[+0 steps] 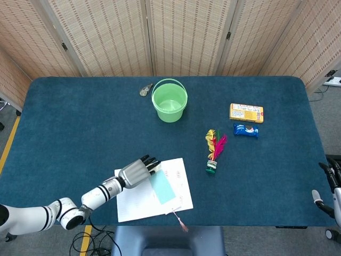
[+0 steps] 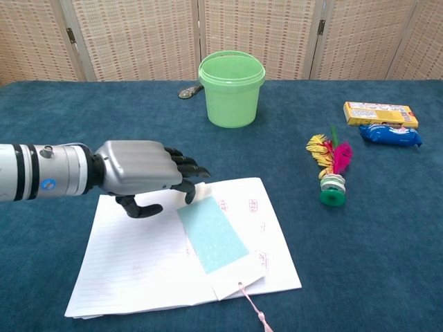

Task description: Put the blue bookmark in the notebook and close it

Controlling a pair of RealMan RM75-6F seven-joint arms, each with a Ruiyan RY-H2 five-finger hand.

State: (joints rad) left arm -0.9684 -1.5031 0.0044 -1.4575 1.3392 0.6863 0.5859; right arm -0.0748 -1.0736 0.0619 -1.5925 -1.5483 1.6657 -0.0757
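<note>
From the head camera, the printing on the yellow box [image 1: 246,112] and blue snack packet [image 1: 245,130], both well right of the notebook [image 1: 153,190], is too small to read. The notebook lies open at the near table edge. The blue bookmark [image 1: 161,186] rests diagonally across its middle, and my left hand [image 1: 137,170] hovers over the upper left page with fingers spread, holding nothing. My right hand [image 1: 330,188] sits far right of the notebook, off the table edge; I cannot tell its grip.

From the chest camera, the notebook's [image 2: 149,259] paper is lined, with small red marks I cannot read. The bookmark [image 2: 213,233] is a pale blue speckled rectangle, its pink cord trailing off the near edge. My left hand's [image 2: 142,173] dark fingertips [image 2: 185,191] reach just beside its upper corner. Beyond the notebook stands a round green plastic bucket [image 2: 232,88]; a feathered shuttlecock [image 2: 331,169] lies to the right.
</note>
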